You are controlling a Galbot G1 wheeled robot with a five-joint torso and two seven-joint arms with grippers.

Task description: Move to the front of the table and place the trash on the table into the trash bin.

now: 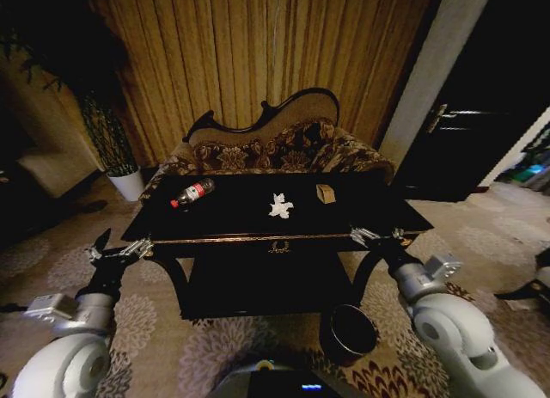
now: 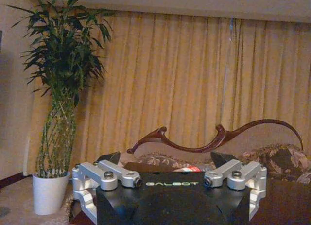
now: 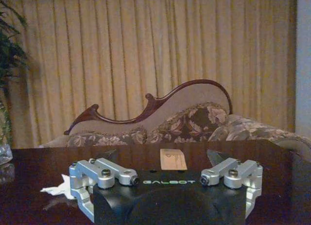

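Note:
The black table (image 1: pixel 241 219) stands straight ahead of me, with gold trim on its front edge. On its top lie a clear bottle (image 1: pixel 192 192) with a red label at the left, a crumpled white paper wad (image 1: pixel 280 206) in the middle and a small tan scrap (image 1: pixel 325 193) to the right. The dark round trash bin (image 1: pixel 348 332) sits on the carpet by the table's front right leg. My left gripper (image 1: pixel 116 247) hovers open off the front left corner. My right gripper (image 1: pixel 378 236) is open at the front edge, facing the scrap (image 3: pixel 173 159) and the wad (image 3: pixel 59 188).
An ornate patterned sofa (image 1: pixel 275 144) stands behind the table against gold curtains. A tall plant in a white pot (image 1: pixel 129 183) is at the back left. A dark door (image 1: pixel 481 114) is at the right. Patterned carpet (image 1: pixel 172 346) surrounds the table.

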